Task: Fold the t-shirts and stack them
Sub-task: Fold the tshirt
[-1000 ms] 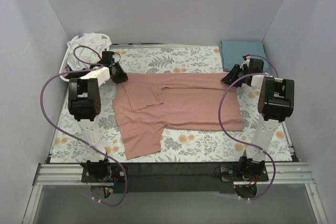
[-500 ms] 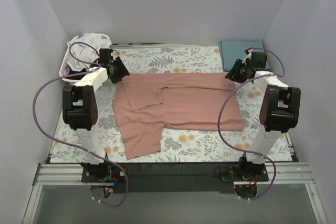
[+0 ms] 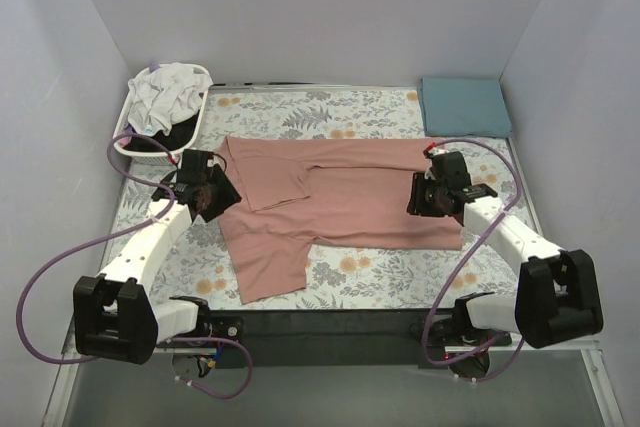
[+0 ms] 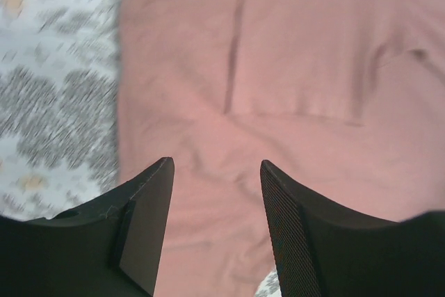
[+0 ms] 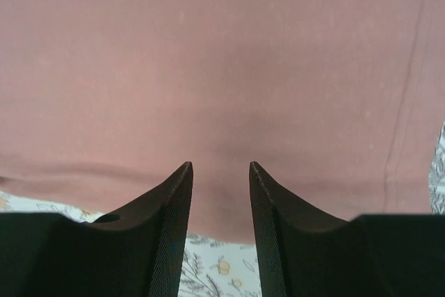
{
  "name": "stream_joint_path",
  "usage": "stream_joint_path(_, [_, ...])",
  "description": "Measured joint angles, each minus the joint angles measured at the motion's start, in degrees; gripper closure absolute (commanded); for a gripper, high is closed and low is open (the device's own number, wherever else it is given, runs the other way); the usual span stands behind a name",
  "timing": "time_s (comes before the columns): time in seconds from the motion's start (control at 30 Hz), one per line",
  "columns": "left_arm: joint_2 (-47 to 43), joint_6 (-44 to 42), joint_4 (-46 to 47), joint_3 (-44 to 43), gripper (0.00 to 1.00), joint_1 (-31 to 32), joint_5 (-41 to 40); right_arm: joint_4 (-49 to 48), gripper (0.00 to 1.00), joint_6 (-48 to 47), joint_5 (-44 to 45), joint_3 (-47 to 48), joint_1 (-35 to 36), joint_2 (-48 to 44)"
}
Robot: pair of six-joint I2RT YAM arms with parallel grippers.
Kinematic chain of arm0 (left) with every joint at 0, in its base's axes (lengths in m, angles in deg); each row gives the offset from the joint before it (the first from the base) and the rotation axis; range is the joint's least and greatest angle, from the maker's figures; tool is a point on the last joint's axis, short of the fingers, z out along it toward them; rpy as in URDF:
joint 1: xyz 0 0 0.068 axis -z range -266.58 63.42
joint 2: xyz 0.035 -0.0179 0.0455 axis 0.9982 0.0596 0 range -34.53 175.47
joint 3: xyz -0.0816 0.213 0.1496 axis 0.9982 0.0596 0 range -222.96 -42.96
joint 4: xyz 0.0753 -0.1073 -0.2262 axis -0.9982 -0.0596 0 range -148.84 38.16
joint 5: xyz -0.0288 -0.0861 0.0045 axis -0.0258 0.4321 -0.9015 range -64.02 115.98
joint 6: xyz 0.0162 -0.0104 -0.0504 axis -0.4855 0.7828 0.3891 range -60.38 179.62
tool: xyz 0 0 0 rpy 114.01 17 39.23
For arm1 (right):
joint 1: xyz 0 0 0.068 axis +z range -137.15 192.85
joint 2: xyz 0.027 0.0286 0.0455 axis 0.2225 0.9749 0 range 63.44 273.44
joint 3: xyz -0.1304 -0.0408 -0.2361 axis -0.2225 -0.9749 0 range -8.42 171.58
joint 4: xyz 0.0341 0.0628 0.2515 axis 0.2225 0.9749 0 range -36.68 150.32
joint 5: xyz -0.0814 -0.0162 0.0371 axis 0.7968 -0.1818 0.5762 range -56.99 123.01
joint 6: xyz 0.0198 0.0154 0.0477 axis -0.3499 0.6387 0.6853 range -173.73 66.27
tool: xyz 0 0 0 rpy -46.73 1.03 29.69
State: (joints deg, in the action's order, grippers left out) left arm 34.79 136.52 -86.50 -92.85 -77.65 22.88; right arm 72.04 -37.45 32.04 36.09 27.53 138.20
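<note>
The dusty-pink t-shirt (image 3: 350,187) is spread flat at the centre of the floral cloth (image 3: 330,112), its long axis running from 9 to 3 o'clock. One sleeve (image 3: 270,267) is left sticking out toward 7 o'clock.

The left gripper (image 3: 207,193) is placed at the shirt's 9 o'clock edge and the right gripper (image 3: 424,196) at its 3 o'clock edge. This is judged to be so that both ends can be taken together and the cloth folded evenly. Both sets of fingers are held apart over pink fabric, with nothing caught between them. The left tips are held clear of the cloth, though the left wrist view is blurred.

A folded teal-blue t-shirt (image 3: 465,105) is set at 1 o'clock, presumably as the base of the stack. White and dark tees (image 3: 168,92) are heaped in the basket (image 3: 128,147) at 11 o'clock.
</note>
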Motion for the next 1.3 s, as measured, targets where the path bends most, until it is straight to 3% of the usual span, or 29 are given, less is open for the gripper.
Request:
stream_joint_path(0.27, [1.1, 4.2, -8.1, 5.9, 0.54, 0.2, -4.3, 4.0, 0.52, 0.0, 4.3, -6.0, 0.8, -9.1])
stream_joint_path(0.53, [10.2, 4.7, -7.2, 6.3, 0.6, 0.2, -7.0, 4.0, 0.51, -0.2, 6.4, -6.2, 0.8, -10.3])
stream_joint_path(0.73, [11.0, 4.7, -4.2, 8.4, 0.6, 0.3, -6.9, 4.3, 0.46, -0.1, 8.8, -7.9, 0.8, -10.3])
stream_joint_path(0.8, [10.8, 4.5, -3.8, 8.7, 0.65, 0.3, -7.0, 5.0, 0.44, 0.1, 9.7, -8.0, 0.8, -10.3])
stream_joint_path(0.9, [10.5, 4.1, -2.5, 9.2, 0.86, 0.3, -6.8, 5.9, 0.39, 0.8, 10.8, -8.0, 0.6, -10.3])
stream_joint_path(0.93, [10.4, 4.0, -1.8, 9.3, 0.98, 0.3, -6.5, 6.4, 0.38, 1.2, 11.0, -8.0, 0.4, -10.3])
stream_joint_path(1.13, [10.1, 3.3, 0.0, 9.9, 1.0, 0.5, -5.9, 10.2, 0.38, 4.0, 11.5, -8.8, -3.3, -10.4])
stream_joint_path(1.3, [10.0, 2.7, 0.2, 9.9, 1.0, 0.5, -5.9, 13.2, 0.41, 5.6, 10.8, -11.2, -12.2, -13.0])
